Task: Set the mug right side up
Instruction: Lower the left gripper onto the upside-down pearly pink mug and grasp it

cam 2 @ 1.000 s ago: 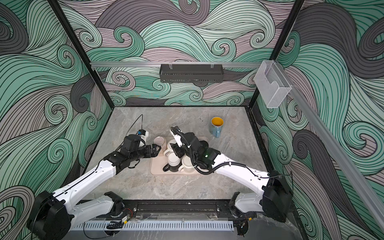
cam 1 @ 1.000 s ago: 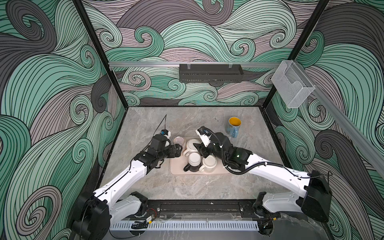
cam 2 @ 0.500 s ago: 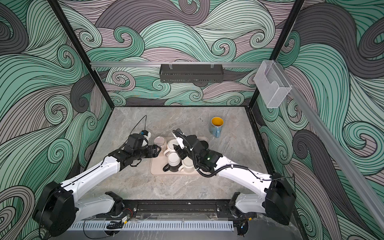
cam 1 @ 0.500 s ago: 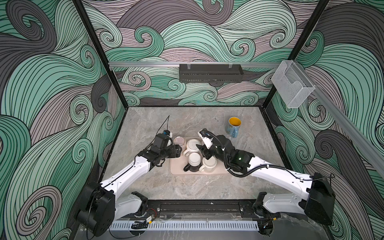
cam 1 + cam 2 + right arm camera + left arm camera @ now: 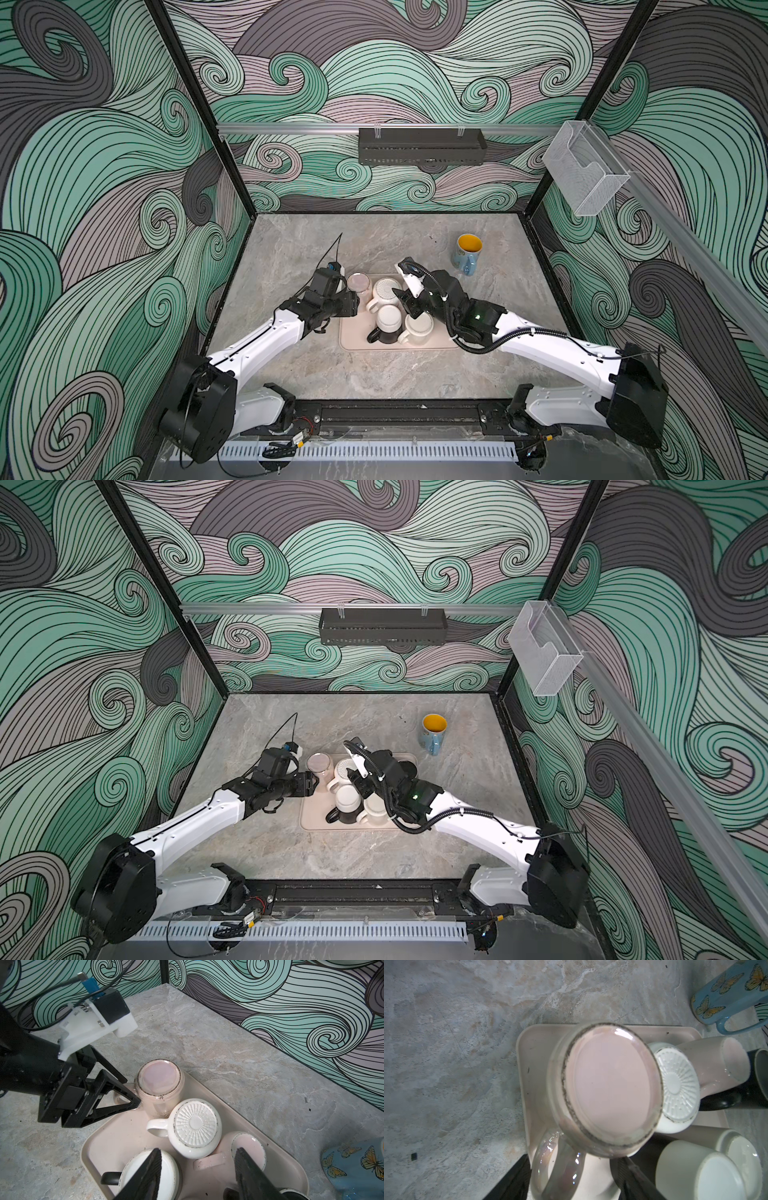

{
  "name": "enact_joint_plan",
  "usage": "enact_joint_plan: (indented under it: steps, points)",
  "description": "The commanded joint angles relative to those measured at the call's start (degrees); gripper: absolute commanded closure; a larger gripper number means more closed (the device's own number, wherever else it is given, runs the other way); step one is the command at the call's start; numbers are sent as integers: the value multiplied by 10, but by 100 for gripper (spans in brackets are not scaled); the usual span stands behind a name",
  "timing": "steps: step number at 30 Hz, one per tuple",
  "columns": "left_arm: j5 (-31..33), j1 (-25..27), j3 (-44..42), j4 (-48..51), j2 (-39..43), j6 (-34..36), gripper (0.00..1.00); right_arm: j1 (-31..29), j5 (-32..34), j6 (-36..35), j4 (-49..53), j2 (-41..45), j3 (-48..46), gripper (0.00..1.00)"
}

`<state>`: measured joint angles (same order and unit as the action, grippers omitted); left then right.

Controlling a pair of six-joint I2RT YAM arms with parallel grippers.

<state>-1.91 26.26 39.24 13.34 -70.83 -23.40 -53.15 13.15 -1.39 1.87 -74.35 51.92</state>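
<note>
Mug [image 5: 610,1088] upside down | left fingers [image 5: 512,1180] apart, straddling handle [image 5: 562,1167] | right fingers [image 5: 145,1178] apart, empty

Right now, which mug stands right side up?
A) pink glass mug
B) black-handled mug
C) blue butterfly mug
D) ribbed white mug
C: the blue mug stands off the tray, its yellow inside facing up.

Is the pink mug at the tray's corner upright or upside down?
Upside down: the pink mug has its flat closed base on top, with the rim end down on the tray.
</note>
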Motion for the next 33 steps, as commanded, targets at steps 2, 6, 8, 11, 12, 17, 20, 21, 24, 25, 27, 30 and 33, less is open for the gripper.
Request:
enact_joint_plan:
  steps: [2,6,8,11,12,17,20,21,24,25,27,30,33]
  points:
    - [12,2,18,1,-20,27,33,-2,16,-14,-8,-14,-3,43]
    - [19,7,21,-3,-35,33,37,-2,23,-18,-7,-24,-1,43]
    - [22,9,22,-4,-40,35,38,-2,25,-19,-6,-26,0,44]
    - [28,12,25,-5,-49,40,38,-1,26,-19,-7,-30,-1,44]
    - [32,13,27,-4,-52,43,39,-2,27,-20,-7,-31,0,44]
    - [51,20,34,0,-64,57,42,-2,28,-21,-6,-36,1,45]
    - [56,21,38,1,-69,67,45,-2,31,-24,-6,-40,1,46]
    - [58,21,40,0,-71,70,45,-2,32,-25,-5,-40,2,47]
    - [65,21,49,9,-76,86,50,-2,32,-26,-4,-43,2,48]
    - [68,21,53,14,-78,90,51,-2,33,-26,-3,-44,3,48]
    - [73,21,60,22,-84,99,52,-2,35,-27,-3,-45,3,49]
    - [83,21,69,30,-91,103,52,-2,36,-28,-2,-46,3,49]
    - [86,21,74,31,-100,104,52,-2,35,-28,-3,-46,3,50]
